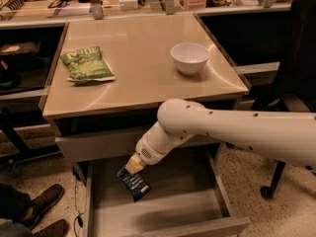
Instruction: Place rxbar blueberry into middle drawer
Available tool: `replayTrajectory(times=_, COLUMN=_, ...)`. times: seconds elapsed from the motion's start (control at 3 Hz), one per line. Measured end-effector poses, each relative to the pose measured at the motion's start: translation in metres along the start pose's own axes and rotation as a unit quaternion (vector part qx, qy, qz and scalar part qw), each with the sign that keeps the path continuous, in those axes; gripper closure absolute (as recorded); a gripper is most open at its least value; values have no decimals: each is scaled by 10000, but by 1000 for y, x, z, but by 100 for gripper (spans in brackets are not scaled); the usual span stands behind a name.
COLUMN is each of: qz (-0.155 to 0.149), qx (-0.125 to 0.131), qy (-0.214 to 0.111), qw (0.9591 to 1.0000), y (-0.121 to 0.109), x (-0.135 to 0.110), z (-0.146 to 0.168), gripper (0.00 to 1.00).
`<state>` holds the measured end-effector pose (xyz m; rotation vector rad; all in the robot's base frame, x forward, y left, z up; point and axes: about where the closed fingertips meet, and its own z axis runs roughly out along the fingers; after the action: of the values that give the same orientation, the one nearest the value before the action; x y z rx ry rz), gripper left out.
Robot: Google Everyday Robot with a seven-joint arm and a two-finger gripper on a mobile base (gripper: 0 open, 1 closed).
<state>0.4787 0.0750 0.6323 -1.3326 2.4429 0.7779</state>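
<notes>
My gripper [131, 168] is shut on the top end of the rxbar blueberry [135, 183], a dark navy-blue wrapper with pale lettering. The bar hangs tilted from the gripper, over the back left part of the open middle drawer [89, 206]. That drawer is a wide shallow grey-beige box, pulled out below the tabletop. The bar is just above the drawer's flat bottom; I cannot tell whether it touches. My white arm [232, 130] reaches in from the right, under the table's front edge.
A green chip bag [87, 63] and a white bowl [189, 58] sit on the beige tabletop [138, 83]. A shut drawer front [94, 146] lies above the open one. Someone's shoes [42, 206] are at the lower left. A chair base [272, 181] stands at the right.
</notes>
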Motion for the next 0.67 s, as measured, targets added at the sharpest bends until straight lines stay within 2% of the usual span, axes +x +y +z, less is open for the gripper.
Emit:
replayTrajectory(times=0.33, qz=467, qx=72, qy=-194, qw=9987, y=-10, x=15, z=29, gripper=100)
replayTrajectory(times=0.67, qz=468, qx=71, qy=-194, qw=9987, y=-10, x=15, z=29, gripper=100)
